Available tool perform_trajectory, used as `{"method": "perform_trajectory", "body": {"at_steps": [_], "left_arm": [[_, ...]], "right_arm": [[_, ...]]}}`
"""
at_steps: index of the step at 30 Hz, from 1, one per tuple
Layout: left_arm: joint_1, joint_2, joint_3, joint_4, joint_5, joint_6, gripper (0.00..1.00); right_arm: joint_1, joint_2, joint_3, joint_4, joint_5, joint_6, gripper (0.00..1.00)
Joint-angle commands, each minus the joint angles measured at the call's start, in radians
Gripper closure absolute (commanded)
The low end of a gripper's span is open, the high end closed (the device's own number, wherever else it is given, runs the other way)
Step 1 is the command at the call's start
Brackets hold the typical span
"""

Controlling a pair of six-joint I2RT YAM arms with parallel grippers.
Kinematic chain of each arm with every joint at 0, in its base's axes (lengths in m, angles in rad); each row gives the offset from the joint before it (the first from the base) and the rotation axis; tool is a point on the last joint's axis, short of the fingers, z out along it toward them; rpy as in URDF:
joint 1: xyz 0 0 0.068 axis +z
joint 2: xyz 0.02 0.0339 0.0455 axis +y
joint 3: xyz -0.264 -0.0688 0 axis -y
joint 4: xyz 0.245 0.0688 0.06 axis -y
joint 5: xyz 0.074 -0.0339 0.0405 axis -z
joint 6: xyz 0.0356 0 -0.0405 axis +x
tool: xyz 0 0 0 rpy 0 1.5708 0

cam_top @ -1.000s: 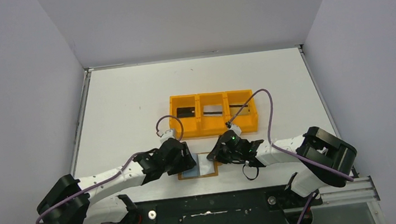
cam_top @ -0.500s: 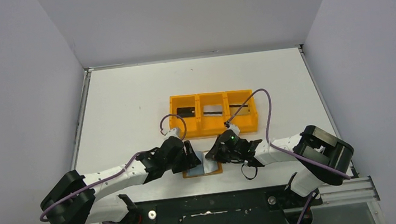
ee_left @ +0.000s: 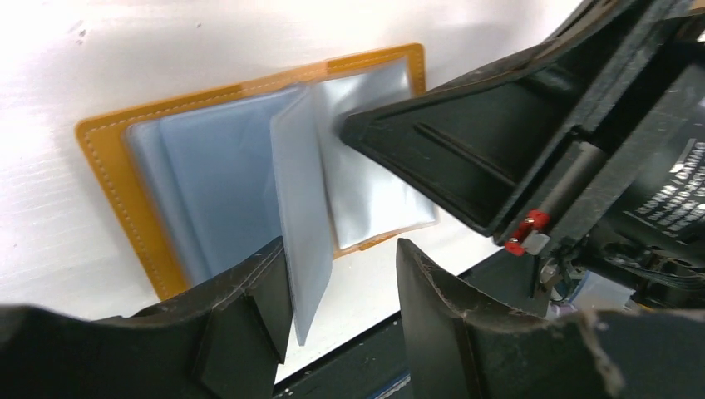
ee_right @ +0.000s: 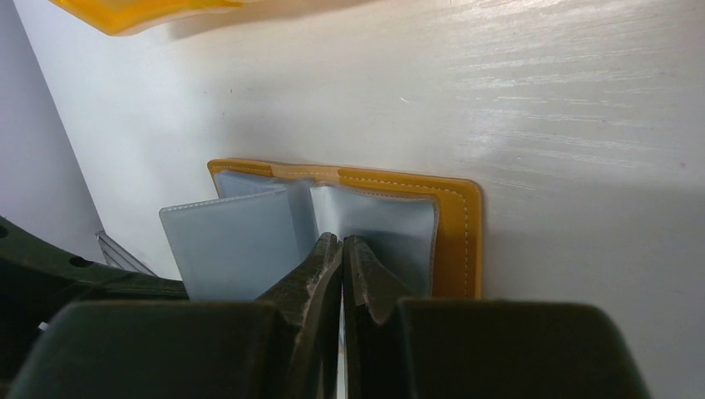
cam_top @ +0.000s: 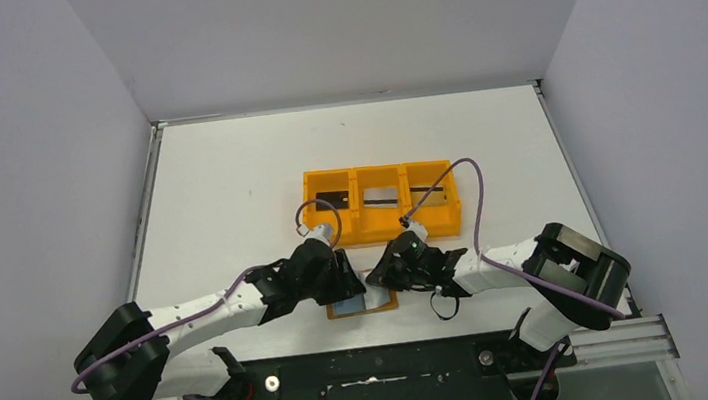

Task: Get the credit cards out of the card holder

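The tan-orange card holder (cam_top: 363, 307) lies open near the table's front edge, its greyish pockets up. It also shows in the left wrist view (ee_left: 108, 158) and the right wrist view (ee_right: 457, 241). A pale grey-blue leaf (ee_left: 301, 241) stands up from the fold; I cannot tell whether it is a card or a sleeve. My left gripper (ee_left: 342, 249) is open around that leaf, which lies against its left finger. My right gripper (ee_right: 342, 239) is shut, its tips pressing on the holder's right pocket (ee_left: 374, 191) by the fold.
The bright orange three-compartment tray (cam_top: 327, 176) stands just behind the grippers, with a dark flat card (cam_top: 334, 200) in its left compartment, a silvery card with a dark stripe in the middle one and a dark strip in the right one. The table's front edge and a black rail lie right under the holder.
My left gripper has moved right, over the holder's left half. The holder has slid slightly right. The right gripper has stayed pressed on the holder.
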Motion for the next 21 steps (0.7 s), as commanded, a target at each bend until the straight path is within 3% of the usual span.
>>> {"method": "perform_trajectory", "body": {"at_steps": [1, 7, 13, 21], "left_arm": [[-0.005, 0.013, 0.068, 0.037, 0.026, 0.041, 0.55], [-0.006, 0.059, 0.047, 0.174, 0.118, 0.044, 0.55], [-0.018, 0.150, 0.096, 0.240, 0.165, 0.047, 0.55], [-0.023, 0.240, 0.136, 0.243, 0.170, 0.058, 0.55]], "right_arm": [[0.011, 0.048, -0.016, -0.141, 0.008, -0.024, 0.98], [0.010, 0.026, -0.023, -0.131, 0.012, -0.024, 0.98], [0.006, -0.125, -0.084, -0.049, 0.031, -0.007, 0.95], [0.004, -0.391, -0.123, -0.200, 0.182, 0.020, 0.89]]}}
